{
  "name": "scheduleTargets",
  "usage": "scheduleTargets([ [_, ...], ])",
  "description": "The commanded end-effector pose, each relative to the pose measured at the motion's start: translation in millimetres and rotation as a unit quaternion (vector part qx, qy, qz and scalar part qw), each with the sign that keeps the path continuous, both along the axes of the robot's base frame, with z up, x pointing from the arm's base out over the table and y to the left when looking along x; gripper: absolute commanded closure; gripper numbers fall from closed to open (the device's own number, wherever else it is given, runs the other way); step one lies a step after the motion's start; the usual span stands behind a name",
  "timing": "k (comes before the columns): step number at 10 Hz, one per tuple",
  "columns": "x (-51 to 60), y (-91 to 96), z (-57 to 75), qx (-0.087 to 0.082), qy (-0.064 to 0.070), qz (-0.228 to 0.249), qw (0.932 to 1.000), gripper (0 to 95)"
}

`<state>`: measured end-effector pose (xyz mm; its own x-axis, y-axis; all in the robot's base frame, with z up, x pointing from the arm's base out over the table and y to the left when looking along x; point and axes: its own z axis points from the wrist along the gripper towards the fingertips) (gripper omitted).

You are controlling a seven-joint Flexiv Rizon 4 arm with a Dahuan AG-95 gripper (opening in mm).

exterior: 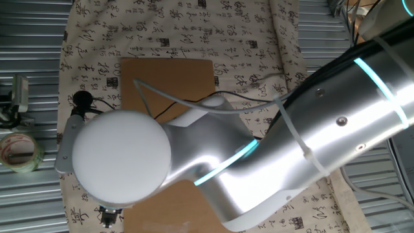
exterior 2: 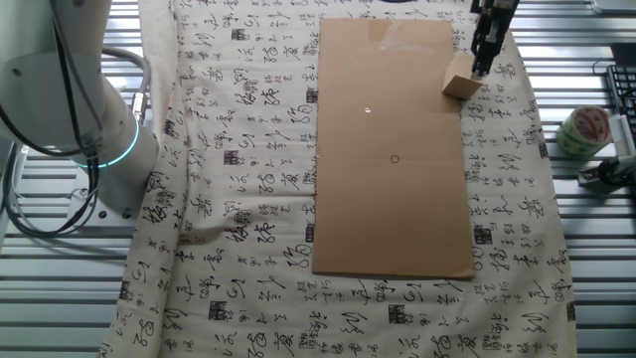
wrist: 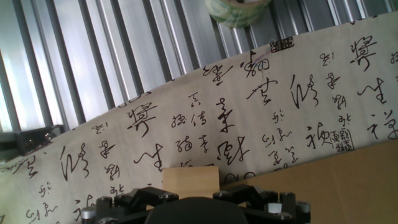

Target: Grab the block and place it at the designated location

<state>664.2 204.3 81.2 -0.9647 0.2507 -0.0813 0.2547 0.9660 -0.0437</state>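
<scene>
The block (exterior 2: 460, 87), a pale tan wooden cube, stands tilted at the far right edge of the brown cardboard sheet (exterior 2: 393, 199). My gripper (exterior 2: 478, 70) hovers above its upper right corner. In the hand view the block (wrist: 191, 180) shows between the dark finger links of the gripper (wrist: 191, 190), which are wide open above it. The designated location, a tiny black ring (exterior 2: 395, 159), is drawn near the middle of the cardboard, well apart from the block. In one fixed view the arm (exterior: 259, 149) hides the block and the ring.
A printed cloth (exterior 2: 238, 149) covers the table under the cardboard. A tape roll (exterior 2: 584, 129) lies on the ribbed metal off the cloth's right side and shows in the hand view as the tape roll (wrist: 239, 9). The arm's base (exterior 2: 79, 109) stands at the left.
</scene>
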Motion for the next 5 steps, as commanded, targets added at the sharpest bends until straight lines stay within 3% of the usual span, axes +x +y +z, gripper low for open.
scheduleTargets([
  [1, 0.1, -0.2, -1.0, 0.0, 0.0, 0.0, 1.0, 0.0],
  [4, -0.4, -0.6, -2.3, 0.002, 0.002, 0.0, 1.0, 0.0],
  [5, -0.6, -0.6, -2.7, 0.003, 0.006, 0.0, 1.0, 19.0],
])
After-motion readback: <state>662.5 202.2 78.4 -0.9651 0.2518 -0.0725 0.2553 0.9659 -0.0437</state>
